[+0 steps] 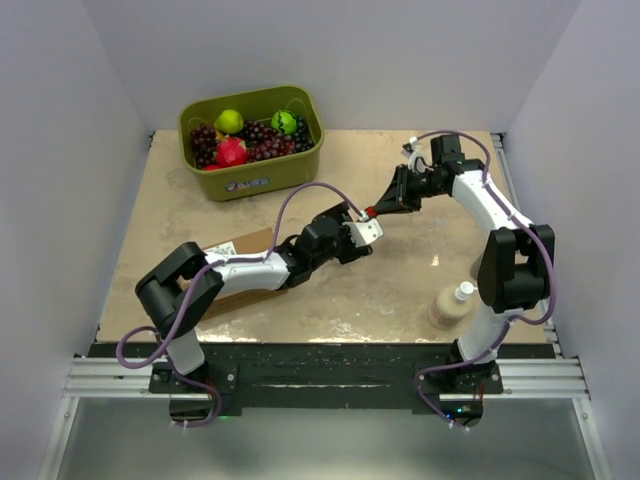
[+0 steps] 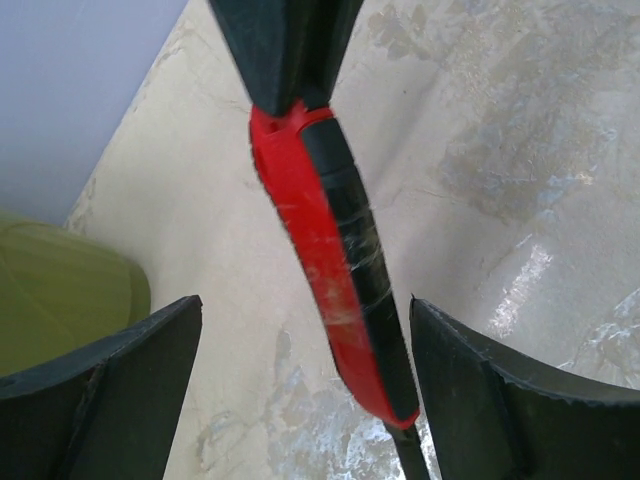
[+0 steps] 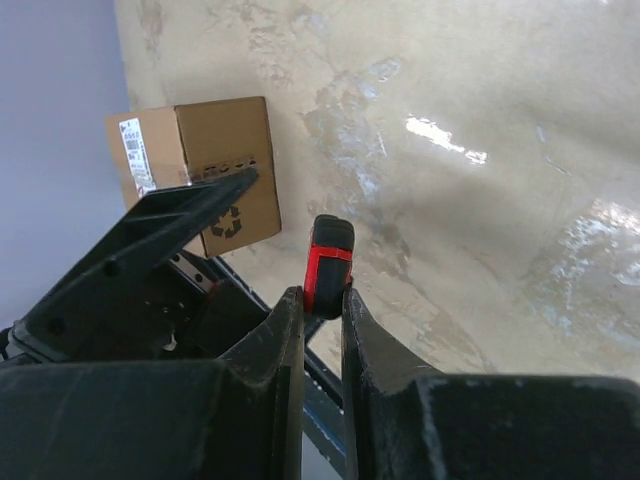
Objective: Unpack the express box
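We see the right gripper (image 3: 320, 296) pinched nearly shut on one end of a red-and-black plastic-handled cutting tool (image 2: 330, 300), which it holds up above the mottled beige table (image 1: 420, 270). The left gripper (image 1: 365, 230) meets it at mid-table. Its jaws stand wide open, one on each side of the tool's free end, and neither dark finger (image 2: 110, 390) touches the handle. The brown corrugated cardboard express box (image 1: 243, 243) lies on the left part of the table, partly under the left arm, well apart from both grippers. We make out a white label and a recycling mark on its sides. An olive-green plastic bin (image 1: 255, 182) of fruit sits at the far left. A small beige bottle (image 1: 453, 305) stands near the right arm's base.
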{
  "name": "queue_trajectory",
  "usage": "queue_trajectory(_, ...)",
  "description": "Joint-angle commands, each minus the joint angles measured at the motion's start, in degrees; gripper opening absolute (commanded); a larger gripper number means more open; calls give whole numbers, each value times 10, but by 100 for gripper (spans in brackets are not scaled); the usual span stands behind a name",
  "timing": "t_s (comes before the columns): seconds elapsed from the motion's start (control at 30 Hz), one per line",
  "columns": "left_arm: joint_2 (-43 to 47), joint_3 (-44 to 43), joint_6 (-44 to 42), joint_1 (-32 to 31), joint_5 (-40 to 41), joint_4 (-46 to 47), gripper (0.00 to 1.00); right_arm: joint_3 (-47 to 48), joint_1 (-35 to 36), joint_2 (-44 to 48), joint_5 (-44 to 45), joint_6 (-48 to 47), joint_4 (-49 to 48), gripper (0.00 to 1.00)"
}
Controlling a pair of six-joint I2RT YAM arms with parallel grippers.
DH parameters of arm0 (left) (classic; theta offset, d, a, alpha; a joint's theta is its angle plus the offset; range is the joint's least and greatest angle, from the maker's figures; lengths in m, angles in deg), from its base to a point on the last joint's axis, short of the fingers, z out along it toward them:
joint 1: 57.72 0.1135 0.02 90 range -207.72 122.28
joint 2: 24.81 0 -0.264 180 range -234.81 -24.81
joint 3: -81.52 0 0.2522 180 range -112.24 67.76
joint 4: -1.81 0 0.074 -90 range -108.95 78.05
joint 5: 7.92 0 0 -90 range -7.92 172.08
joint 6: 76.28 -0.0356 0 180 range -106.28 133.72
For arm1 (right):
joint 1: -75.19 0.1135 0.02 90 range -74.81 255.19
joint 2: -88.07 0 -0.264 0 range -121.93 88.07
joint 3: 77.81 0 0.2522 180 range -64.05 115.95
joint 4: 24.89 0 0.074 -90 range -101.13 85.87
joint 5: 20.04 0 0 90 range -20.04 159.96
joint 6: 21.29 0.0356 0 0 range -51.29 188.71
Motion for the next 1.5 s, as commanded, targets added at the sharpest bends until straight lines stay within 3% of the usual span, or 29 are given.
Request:
queue_trajectory(0.0,20,0,-18,12,21,34,86,-11,-16,31,-47,28,-16,0)
queue_trajectory(0.23,8,7,-37,33,-37,9,59,-30,-16,40,-58,34,-26,0)
queue_trajectory(0.33,3,6,-37,42,-57,-2,41,-35,-16,41,-56,35,-26,0)
queue_trajectory(0.47,1,1,-37,52,-71,-23,5,-40,-16,43,-55,35,-29,0)
queue_trajectory(0.53,4,0,-31,62,-87,-39,0,-41,-16,43,-54,34,-33,0)
queue_trajectory(0.6,18,-3,-16,83,-149,-61,0,-26,-18,41,-57,16,-37,0)
queue_trajectory(0.67,28,-21,-7,112,-233,-94,0,0,-24,38,-40,-30,-25,10)
queue_trajectory(0.73,33,-33,-4,127,-277,-129,0,26,-39,30,-23,-47,-13,0)
queue_trajectory(0.83,43,-27,-3,140,-293,-133,3,3,-60,23,-39,-15,-38,0)
queue_trajectory(0.9,53,-16,-16,142,-298,-116,22,-18,-60,25,-44,-1,-45,0)
queue_trajectory(0.97,68,16,-20,136,-288,-57,54,-30,-62,25,-53,3,-48,0)
queue_trajectory(1.03,74,47,-42,125,-262,-9,70,-42,-62,24,-62,7,-49,0)
queue_trajectory(1.27,7,2,-72,99,-244,48,77,-45,-62,18,-99,39,-67,0)
queue_trajectory(1.47,-41,-28,-85,81,-181,70,71,-34,-62,8,-114,45,-63,0)
